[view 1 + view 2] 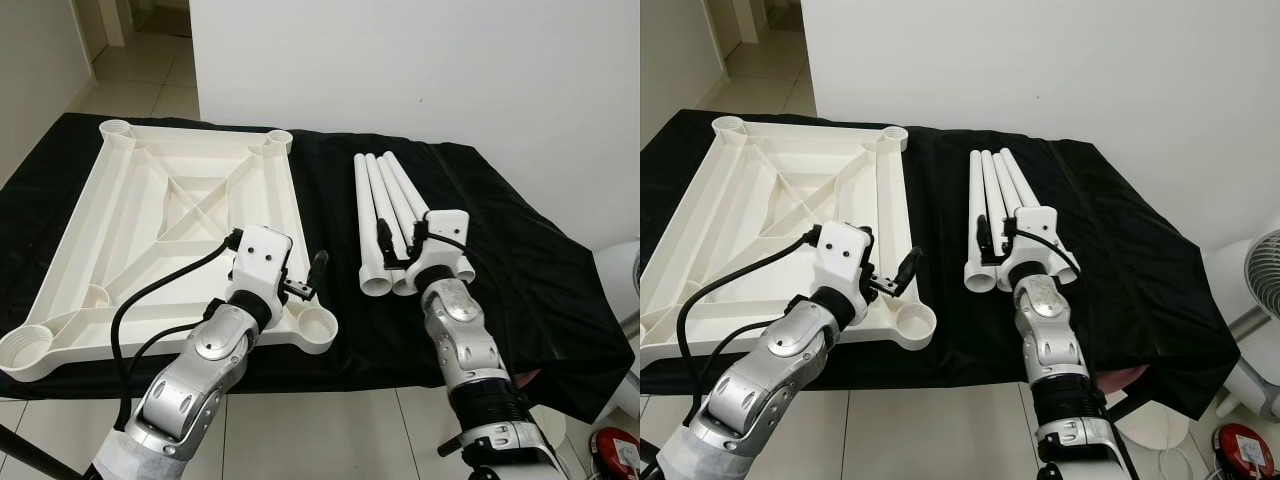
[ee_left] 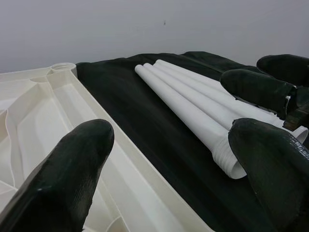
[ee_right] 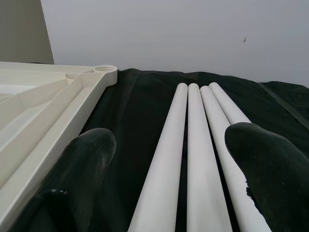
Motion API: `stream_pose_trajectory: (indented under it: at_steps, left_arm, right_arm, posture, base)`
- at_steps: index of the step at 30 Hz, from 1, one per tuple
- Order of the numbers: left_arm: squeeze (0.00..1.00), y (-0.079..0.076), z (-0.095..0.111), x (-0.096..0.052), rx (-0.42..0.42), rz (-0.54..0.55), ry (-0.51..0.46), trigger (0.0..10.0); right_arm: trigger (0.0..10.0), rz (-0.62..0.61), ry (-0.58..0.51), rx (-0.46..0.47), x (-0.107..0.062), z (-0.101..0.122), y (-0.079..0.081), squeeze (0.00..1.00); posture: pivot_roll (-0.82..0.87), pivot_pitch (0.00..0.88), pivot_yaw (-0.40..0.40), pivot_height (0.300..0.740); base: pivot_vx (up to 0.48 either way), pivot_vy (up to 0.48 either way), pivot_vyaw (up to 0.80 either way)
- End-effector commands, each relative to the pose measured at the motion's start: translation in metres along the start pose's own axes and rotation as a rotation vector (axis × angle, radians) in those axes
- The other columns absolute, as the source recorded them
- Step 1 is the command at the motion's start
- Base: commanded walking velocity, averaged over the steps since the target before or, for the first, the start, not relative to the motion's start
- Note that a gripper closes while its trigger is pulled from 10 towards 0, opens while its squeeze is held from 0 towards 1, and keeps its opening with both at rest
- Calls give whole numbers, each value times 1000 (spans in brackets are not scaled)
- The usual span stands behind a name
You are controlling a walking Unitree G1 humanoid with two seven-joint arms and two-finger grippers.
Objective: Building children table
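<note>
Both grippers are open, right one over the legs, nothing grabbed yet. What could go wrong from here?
1. The four table legs lie touching side by side; the right gripper spans more than one, so closing may pinch two or roll the others.
2. The upturned tabletop has its near corner socket at the table edge; the left gripper, hovering there, could nudge it off.

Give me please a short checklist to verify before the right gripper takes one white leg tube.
1. Right gripper open: ok; its black fingers are spread in the right wrist view.
2. Four white plastic leg tubes side by side on the black cloth: ok.
3. Tubes free of the left gripper: ok; it hovers open at the tabletop's edge.
4. White plastic tabletop lying underside up, corner sockets open: ok.
5. Which tube sits between the fingers: cannot tell.
</note>
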State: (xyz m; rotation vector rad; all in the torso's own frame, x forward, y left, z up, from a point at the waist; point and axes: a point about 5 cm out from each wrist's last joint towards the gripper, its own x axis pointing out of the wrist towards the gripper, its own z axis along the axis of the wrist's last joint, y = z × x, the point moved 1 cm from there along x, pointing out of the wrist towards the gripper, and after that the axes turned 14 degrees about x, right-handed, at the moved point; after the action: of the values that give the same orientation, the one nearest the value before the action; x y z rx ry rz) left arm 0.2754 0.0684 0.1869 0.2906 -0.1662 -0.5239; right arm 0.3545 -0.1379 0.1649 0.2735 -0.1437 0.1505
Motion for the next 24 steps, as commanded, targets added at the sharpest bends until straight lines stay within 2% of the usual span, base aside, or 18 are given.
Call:
stream_pose_trajectory:
  at_steps: [1,7,10,14,17,21,24]
  left_arm:
    - [0,-26,7,-7,-10,-413,-97,10000]
    - [0,-26,8,-11,-20,-421,-95,10000]
    - [0,-23,1,-12,-9,-400,-58,10000]
    - [0,-23,0,-12,-5,-397,-54,10000]
    - [0,-22,0,-11,-3,-396,-54,10000]
    - [0,-20,1,-9,4,-390,-52,10000]
    - [0,-20,1,-9,5,-388,-52,10000]
  right_arm:
    - [10000,-1,27,42,3,-5,3,0]
    - [10000,4,34,75,6,-7,9,0]
    - [10000,7,65,135,7,-18,17,0]
    - [10000,4,77,159,7,-21,17,0]
    - [10000,1,85,178,7,-23,17,0]
    - [10000,-72,155,270,3,-42,9,0]
    - [10000,-87,165,286,2,-45,7,0]
  posture:
    - [31,0,-91,740]
    - [39,0,-93,740]
    - [44,0,-91,740]
    - [42,0,-89,740]
    - [41,0,-89,740]
    - [35,0,-81,740]
    - [33,0,-77,740]
  base:
    - [0,0,0]
    - [0,0,0]
    - [0,0,0]
    - [0,0,0]
    - [0,0,0]
    - [0,0,0]
    - [0,0,0]
